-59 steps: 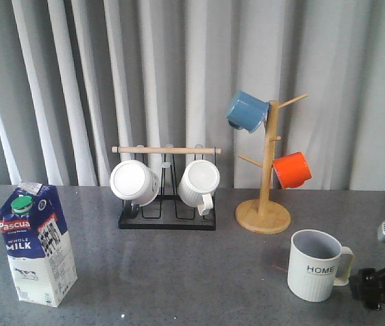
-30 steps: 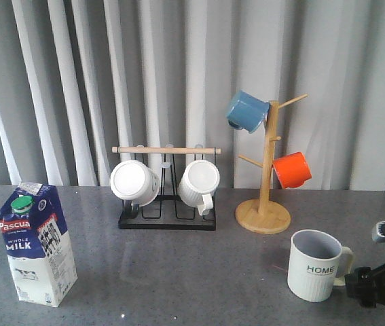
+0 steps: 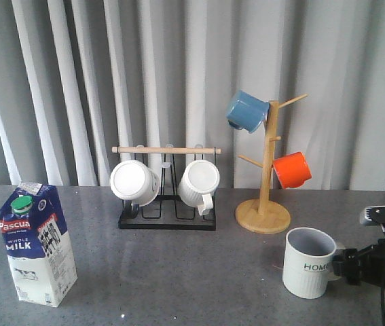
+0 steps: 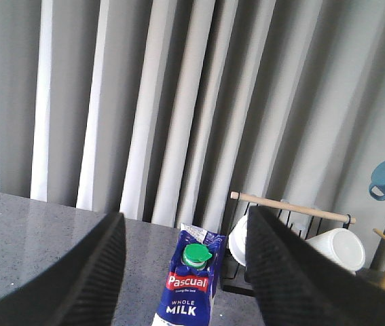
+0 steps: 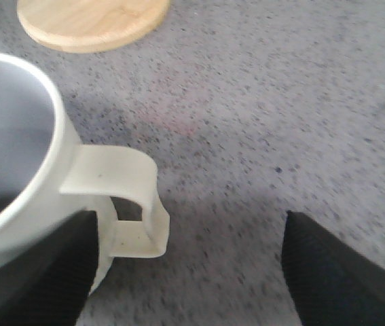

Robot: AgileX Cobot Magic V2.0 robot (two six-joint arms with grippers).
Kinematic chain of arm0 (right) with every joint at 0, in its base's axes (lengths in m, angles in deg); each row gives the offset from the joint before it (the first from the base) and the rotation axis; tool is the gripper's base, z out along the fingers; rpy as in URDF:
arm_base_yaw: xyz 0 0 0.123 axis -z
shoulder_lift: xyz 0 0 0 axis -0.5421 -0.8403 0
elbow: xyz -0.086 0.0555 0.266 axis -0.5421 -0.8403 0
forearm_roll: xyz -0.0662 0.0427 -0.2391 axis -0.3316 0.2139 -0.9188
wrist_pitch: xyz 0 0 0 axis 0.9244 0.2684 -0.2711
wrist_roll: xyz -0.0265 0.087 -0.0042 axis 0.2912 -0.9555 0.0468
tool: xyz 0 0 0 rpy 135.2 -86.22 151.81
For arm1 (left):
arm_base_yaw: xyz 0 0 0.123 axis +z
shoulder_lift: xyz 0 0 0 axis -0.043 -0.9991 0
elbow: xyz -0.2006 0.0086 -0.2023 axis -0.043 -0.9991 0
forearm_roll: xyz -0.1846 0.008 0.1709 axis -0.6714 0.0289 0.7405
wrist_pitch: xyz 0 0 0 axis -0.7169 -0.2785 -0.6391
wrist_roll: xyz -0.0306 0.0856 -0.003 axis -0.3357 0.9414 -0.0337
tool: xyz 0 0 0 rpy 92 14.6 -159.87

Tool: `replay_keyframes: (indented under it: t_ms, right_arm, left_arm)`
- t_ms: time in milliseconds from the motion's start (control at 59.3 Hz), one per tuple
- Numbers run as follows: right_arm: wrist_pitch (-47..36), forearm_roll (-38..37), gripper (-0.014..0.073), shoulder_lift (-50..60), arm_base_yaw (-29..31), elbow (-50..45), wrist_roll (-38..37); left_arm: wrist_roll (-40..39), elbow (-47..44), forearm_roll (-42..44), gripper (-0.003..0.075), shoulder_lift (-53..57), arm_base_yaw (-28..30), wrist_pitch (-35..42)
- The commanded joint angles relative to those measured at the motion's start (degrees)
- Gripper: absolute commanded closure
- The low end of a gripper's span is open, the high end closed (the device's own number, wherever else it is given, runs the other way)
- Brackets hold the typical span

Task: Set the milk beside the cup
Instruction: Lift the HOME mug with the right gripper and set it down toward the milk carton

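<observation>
Milk [image 3: 37,244] upright at table's [image 3: 178,278] left end, untouched, left gripper [image 4: 185,272] partly open behind it. Cup [image 3: 307,263] far right has slid leftward; right gripper [image 5: 185,272] open, straddling handle. Gap barely narrowed.

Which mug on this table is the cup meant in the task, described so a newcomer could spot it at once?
Start at the wooden mug tree on the table's right side, then look just in front of its round base. The cup stands upright on the grey table, beside the right gripper. Unlike the hung or racked mugs, it is off-white with "HOME" lettering.
</observation>
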Motion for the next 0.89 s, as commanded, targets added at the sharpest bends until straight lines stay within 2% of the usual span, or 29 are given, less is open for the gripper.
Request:
replay_keyframes:
  t_ms: [0, 84, 236, 253, 354, 472, 523, 573, 708, 877]
  right_arm:
    - [2.2, 1.7, 0.013, 0.1, 0.0, 3.7, 0.4]
    - [1.9, 2.0, 0.0258, -0.6, 0.0, 4.3, 0.5]
    - [3.8, 2.3, 0.06, -0.3, 0.0, 4.3, 4.3]
    - [4.5, 2.5, 0.0609, -0.1, 0.0, 4.3, 4.6]
    - [8.7, 4.8, 0.0601, 2.1, 0.0, 4.3, 4.6]
    - [18.7, 7.5, 0.0599, 6.8, -0.2, 5.6, 3.8]
    - [20.4, 7.6, 0.0597, 8.8, -1.4, 6.4, 2.6]
    - [19.1, 6.6, 0.0597, 10.8, -3.4, 6.8, 0.8]
    - [8.7, 0.5, 0.0597, 11.3, -12.3, 6.7, -6.6]
    - [4.6, -8.7, 0.0596, 7.9, -21.8, 6.7, -15.7]
  left_arm:
    - [0.0, 1.8, -0.2, 0.0329, -0.9, -0.1, 3.8]
    - [0.0, 1.8, -0.2, 0.0329, -0.9, -0.1, 3.8]
    - [0.0, 1.8, -0.2, 0.0329, -0.9, -0.1, 3.8]
    - [0.0, 1.8, -0.2, 0.0329, -0.9, -0.1, 3.8]
    - [0.0, 1.8, -0.2, 0.0329, -0.9, -0.1, 3.8]
    - [0.0, 1.8, -0.2, 0.0329, -0.9, -0.1, 3.8]
    - [0.0, 1.8, -0.2, 0.0329, -0.9, -0.1, 3.8]
    - [0.0, 1.8, -0.2, 0.0329, -0.9, -0.1, 3.8]
    - [0.0, 1.8, -0.3, 0.0329, -0.9, -0.1, 3.8]
    - [0.0, 1.8, -0.3, 0.0329, -0.9, -0.1, 3.5]
